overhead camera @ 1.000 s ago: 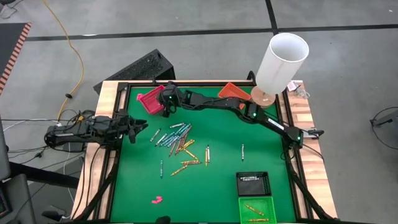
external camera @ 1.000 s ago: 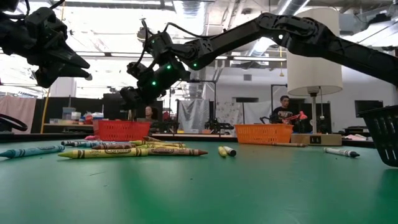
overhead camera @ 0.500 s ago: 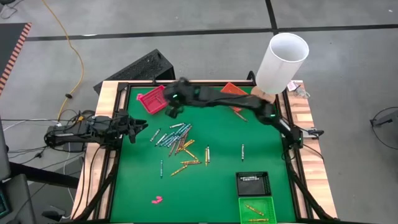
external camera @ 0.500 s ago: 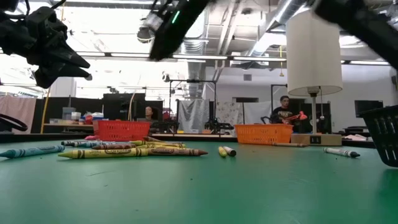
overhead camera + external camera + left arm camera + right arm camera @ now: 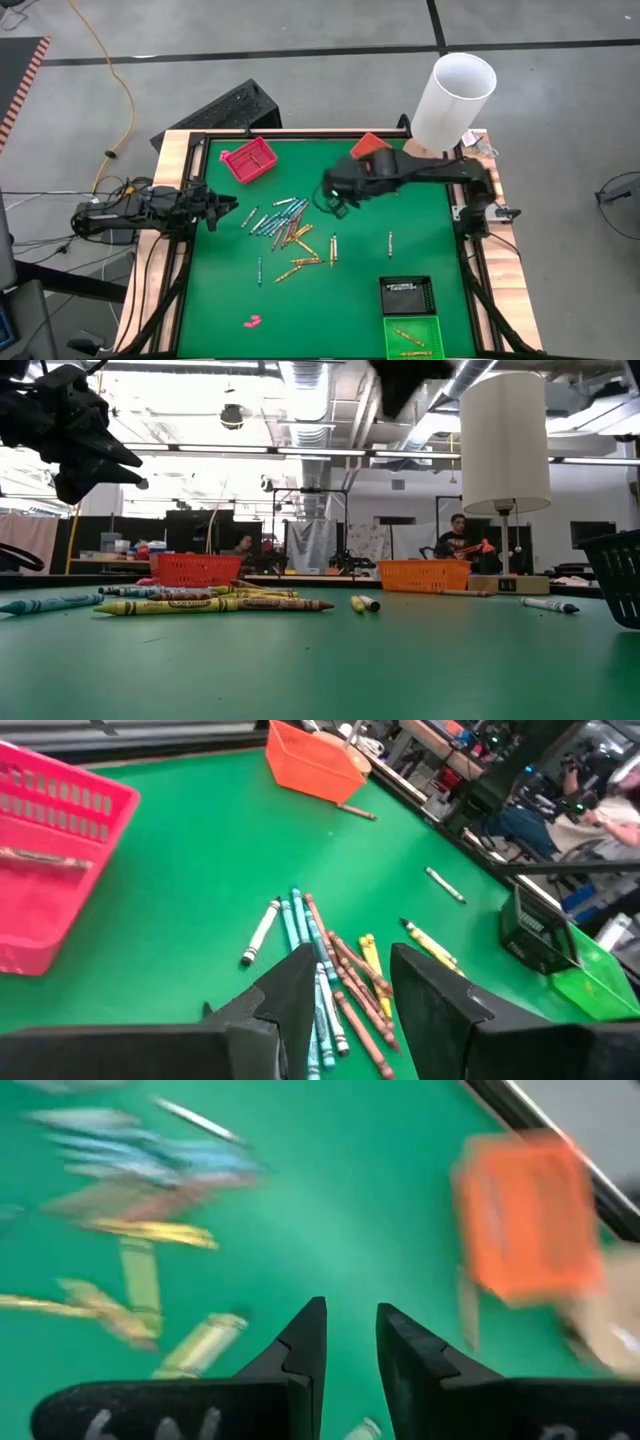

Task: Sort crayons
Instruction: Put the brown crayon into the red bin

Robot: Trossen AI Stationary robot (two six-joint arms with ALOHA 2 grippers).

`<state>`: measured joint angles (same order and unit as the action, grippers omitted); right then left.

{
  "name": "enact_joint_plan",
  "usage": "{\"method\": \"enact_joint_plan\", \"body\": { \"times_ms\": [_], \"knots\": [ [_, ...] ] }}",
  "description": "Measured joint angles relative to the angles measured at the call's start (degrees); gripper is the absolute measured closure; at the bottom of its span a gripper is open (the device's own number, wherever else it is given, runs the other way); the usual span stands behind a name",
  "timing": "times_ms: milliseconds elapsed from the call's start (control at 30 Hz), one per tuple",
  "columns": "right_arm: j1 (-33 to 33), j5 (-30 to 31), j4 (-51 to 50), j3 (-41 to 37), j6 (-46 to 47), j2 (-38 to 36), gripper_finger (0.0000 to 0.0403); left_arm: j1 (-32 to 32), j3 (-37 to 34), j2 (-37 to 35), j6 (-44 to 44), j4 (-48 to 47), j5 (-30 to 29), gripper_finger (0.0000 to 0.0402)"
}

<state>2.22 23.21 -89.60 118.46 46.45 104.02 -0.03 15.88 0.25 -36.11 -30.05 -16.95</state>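
Green felt, thin paper-wrapped crayons (image 5: 288,230)

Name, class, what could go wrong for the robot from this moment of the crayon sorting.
1. The crayons lie crossed in a tight pile, so the empty right hand may pinch two or scatter them.
2. The left hand waits beside that pile; the arms could collide.
3. Single crayons, like one lying apart, might be missed.
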Motion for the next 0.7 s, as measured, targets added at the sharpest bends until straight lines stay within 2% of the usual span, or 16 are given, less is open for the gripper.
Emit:
{"method": "enact_joint_plan", "body": {
  "times_ms": [100, 333, 500, 700],
  "knots": [
    [2.2, 2.8, 3.0, -13.4, 8.1, -7.5, 0.0311, 0.0, 0.0, 0.1, -0.2, 0.0, 0.7, 0.0281],
    [3.6, 0.1, 14.4, -40.6, 17.6, -23.2, 0.0311, 0.0, 0.0, 0.1, -0.4, 0.0, 0.3, 0.0281],
    [2.8, -0.3, 26.3, -55.8, 16.5, -32.9, 0.0311, 0.0, 0.0, 0.1, -0.3, 0.0, 0.1, 0.0281],
    [-0.5, -0.3, 42.4, -68.4, 7.4, -37.4, 0.0283, 0.0, 0.0, 0.1, 1.0, 0.0, -0.7, 0.0281]
  ]
}}
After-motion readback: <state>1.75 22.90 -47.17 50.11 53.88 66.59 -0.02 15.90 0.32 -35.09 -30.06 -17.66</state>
